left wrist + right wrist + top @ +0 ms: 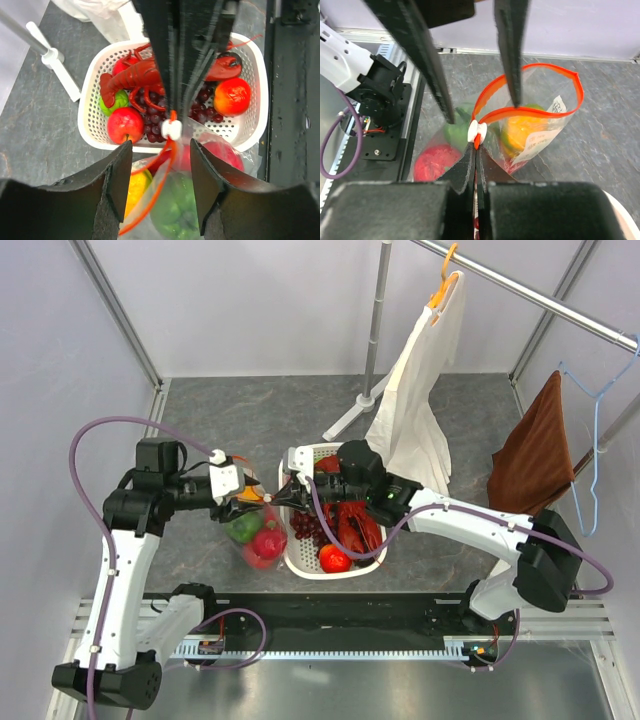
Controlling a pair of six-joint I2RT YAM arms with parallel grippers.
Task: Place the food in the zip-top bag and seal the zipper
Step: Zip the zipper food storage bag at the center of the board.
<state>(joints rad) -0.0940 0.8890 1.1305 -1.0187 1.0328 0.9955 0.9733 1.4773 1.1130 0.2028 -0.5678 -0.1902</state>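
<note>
The left gripper (161,145) hung released astride the half-open bag (540,140) of food (175,210), while beyond it the right gripper (476,150) clenched the zipper (540,65) beside its slider (476,131), probably steadying it for sealing, just short of the basket (90,115).

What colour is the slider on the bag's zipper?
White slider on orange-red zipper; clearest in right wrist view.

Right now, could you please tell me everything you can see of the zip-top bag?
Clear crinkly plastic, the zip-top bag rests on the grey table beside the white basket, holding a green pepper, red fruit and yellow piece. Its orange-red zipper gapes open past a white slider. The shut right end effector pinches it there; the open left end effector straddles the zipper.
</note>
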